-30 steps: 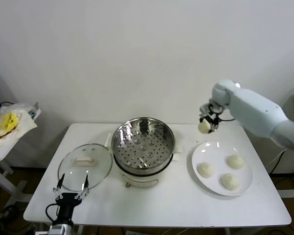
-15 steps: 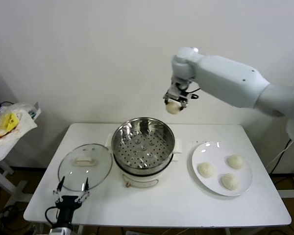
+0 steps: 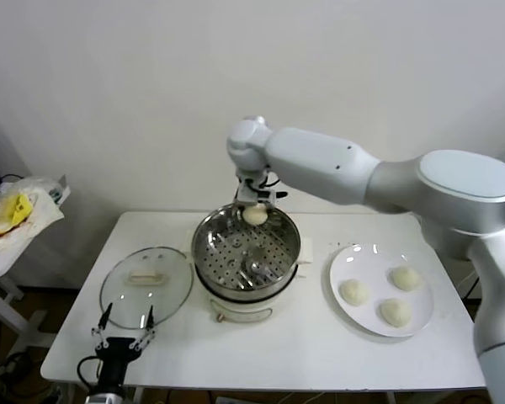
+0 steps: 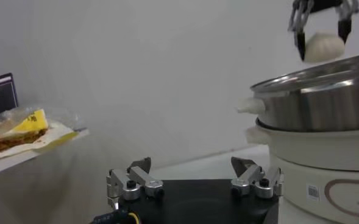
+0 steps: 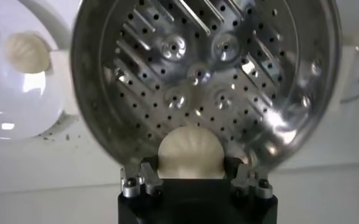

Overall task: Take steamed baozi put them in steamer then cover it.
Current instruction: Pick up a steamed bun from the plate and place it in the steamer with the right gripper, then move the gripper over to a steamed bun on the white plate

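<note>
The right end effector [image 3: 255, 210], pinching a baozi [image 3: 255, 215], hangs over the steamer [image 3: 246, 250]'s far rim; next, lower inward and release.

I see a plain white wall [image 3: 135, 93] filling everything behind the white table [image 3: 320, 353], evenly lit, with no window in sight. To the left of the table, just apart from its edge, stands a smaller white side table [image 3: 2, 261] carrying a crumpled clear plastic bag [image 3: 21, 210] with something yellow inside. Below the table's left corner I make out a strip of brownish floor [image 3: 17, 370] with dark cables lying on it
</note>
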You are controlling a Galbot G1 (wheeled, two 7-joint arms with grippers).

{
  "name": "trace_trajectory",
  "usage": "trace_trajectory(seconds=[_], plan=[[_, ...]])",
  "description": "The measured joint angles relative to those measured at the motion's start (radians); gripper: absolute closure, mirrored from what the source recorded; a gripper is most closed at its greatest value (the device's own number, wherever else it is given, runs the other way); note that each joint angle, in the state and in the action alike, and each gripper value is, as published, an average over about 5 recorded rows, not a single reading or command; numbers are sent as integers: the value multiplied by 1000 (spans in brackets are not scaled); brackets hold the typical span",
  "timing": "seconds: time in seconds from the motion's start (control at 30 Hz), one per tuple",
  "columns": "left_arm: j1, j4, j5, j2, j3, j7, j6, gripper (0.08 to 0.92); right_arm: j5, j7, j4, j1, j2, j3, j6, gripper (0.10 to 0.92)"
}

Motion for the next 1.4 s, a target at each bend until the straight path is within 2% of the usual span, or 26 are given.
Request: trace_trajectory(seconds=[0.4, 0.67, 0.97, 1.17, 1.4], plan=[[-2, 6, 3, -1, 4, -2, -1, 177, -98, 33, -64, -82, 42, 15, 27, 326], [-1, 0, -4, -7, 7, -2, 11, 177, -150, 59, -81, -106, 44, 37, 36, 212], [-2, 0, -11, -7, 5, -4, 16, 177, -149, 59, -33, -76, 11, 61, 39, 202], [1, 0, -15, -4, 5, -6, 19, 177, -38, 22, 46, 0, -55, 42, -2, 203], [10, -2, -21, -2, 13, -12, 26, 177, 257, -18, 147, 146, -192, -41, -154, 203]])
